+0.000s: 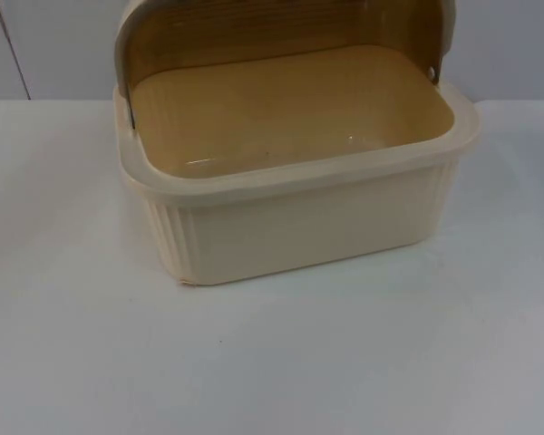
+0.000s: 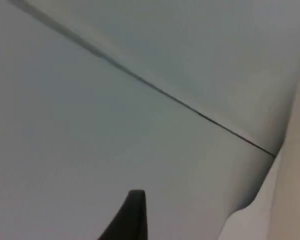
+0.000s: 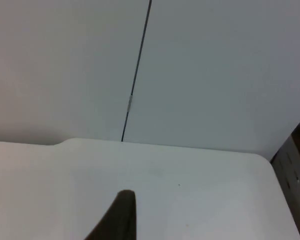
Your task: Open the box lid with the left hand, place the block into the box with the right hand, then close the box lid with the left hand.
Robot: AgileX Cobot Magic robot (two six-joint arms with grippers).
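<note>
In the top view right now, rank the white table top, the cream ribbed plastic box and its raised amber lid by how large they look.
1. White table top, largest.
2. Cream ribbed plastic box.
3. Raised amber translucent lid, smallest as seen; the picture's upper edge cuts it off, so its full extent is unsure.

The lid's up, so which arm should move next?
Likely the right. The lid is already up and the box empty, so the block's turn comes. The right gripper faces the table; the left gripper waits beside the box, facing the partition wall.
</note>
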